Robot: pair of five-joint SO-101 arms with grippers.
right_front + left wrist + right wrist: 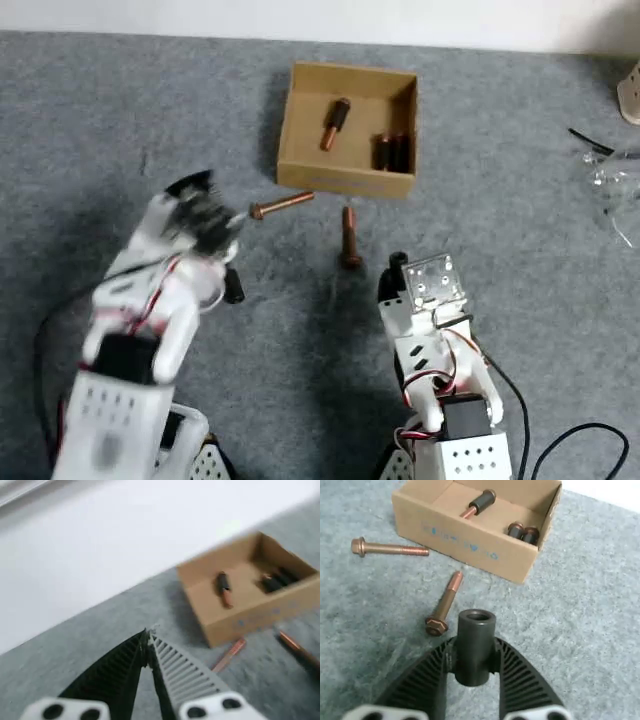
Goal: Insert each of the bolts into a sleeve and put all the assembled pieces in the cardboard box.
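The cardboard box sits at the back of the carpet. It holds one bolt-in-sleeve piece and two more side by side. Two loose copper bolts lie in front of it: one near the box's front corner, the other pointing toward the box. My right gripper is shut on a black sleeve, held upright just short of the second bolt's head. My left gripper is shut and empty, its tips high above the carpet.
A small black piece, perhaps a sleeve, lies on the carpet by the left arm. Cables and clear plastic bits lie at the far right. A pale wall rises behind the box.
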